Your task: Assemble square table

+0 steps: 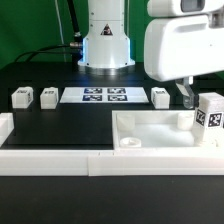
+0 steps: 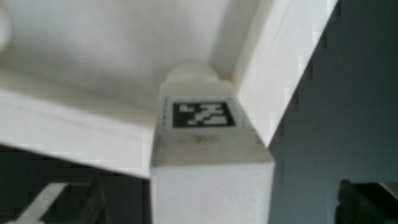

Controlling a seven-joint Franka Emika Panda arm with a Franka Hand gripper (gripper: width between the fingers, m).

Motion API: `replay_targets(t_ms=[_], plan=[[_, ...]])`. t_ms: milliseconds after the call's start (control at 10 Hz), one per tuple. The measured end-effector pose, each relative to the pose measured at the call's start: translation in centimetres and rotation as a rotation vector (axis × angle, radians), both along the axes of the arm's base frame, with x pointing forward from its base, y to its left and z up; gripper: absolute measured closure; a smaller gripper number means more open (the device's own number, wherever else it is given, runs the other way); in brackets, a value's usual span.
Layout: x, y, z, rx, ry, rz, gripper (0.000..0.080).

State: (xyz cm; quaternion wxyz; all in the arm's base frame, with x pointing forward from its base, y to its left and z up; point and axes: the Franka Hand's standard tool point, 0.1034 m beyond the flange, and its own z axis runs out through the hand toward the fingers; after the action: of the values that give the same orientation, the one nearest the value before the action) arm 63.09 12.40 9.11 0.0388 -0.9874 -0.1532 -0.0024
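The square table's white tray-like top (image 1: 150, 128) lies at the exterior view's right, with a round socket (image 1: 128, 143) showing in its near corner. One white leg (image 1: 208, 115) with a black-and-white tag stands upright at the top's near right corner. My gripper (image 1: 194, 100) hangs over that leg. In the wrist view the leg (image 2: 210, 150) runs between my dark fingers (image 2: 370, 200), with a gap on either side, so the gripper (image 2: 210, 208) is open around it. The top's rim (image 2: 107, 60) lies just behind the leg.
Three more tagged legs (image 1: 22, 97), (image 1: 48, 95), (image 1: 160, 96) stand along the back of the black mat. The marker board (image 1: 105, 95) lies between them, before the robot's base (image 1: 105, 45). A long white border rail (image 1: 90, 160) runs along the front and left edges.
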Motion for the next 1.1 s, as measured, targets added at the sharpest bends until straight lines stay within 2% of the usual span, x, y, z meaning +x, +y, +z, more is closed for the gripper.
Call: replay_targets(t_ms=[200, 400, 500, 600, 700, 800, 1100], plan=[[-0.14, 0.07, -0.86, -0.013, 0.125, -0.007, 0.0151], [-0.01, 0.12, -1.13, -0.013, 0.139, -0.019, 0.0151], [-0.04, 0.13, -1.18, -0.014, 0.141, -0.035, 0.0246], [-0.05, 0.12, -1.20, -0.014, 0.141, -0.034, 0.0246], [-0.02, 0.07, -1.19, -0.017, 0.143, -0.067, 0.0425], [-0.02, -0.21, -1.25, -0.025, 0.148, -0.133, 0.0501], [-0.02, -0.21, -1.26, -0.039, 0.162, -0.333, 0.0501]])
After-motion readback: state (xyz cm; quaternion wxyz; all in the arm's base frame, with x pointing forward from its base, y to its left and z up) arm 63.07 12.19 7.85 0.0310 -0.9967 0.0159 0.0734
